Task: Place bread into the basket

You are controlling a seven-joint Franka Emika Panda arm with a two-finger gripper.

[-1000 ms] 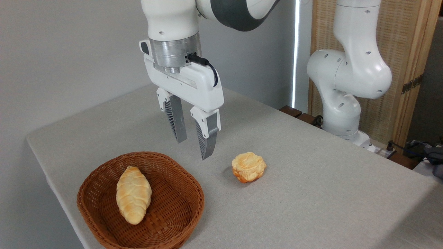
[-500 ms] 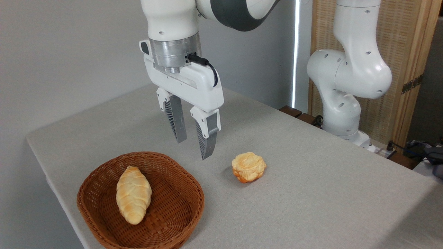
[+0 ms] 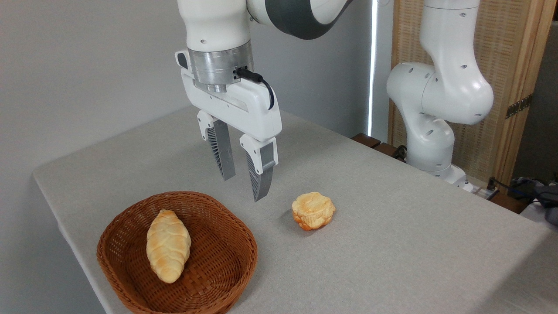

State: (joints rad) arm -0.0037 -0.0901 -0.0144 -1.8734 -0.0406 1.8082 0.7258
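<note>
The bread (image 3: 313,210), a small round golden-orange bun with a cracked puffed top, lies on the grey table to the right of the basket. The basket (image 3: 130,279) is an oval brown wicker one at the lower left. My gripper (image 3: 243,188) hangs in the air above the table, over the gap between the basket's far rim and the bun. It is open, with nothing between its two grey ribbed fingers (image 3: 260,176).
A pale braided oval loaf (image 3: 168,245) lies inside the basket. The arm's white base (image 3: 431,131) stands at the table's far right side. The table's left edge (image 3: 61,218) runs close to the basket. Cables and dark items (image 3: 532,189) sit off the table at far right.
</note>
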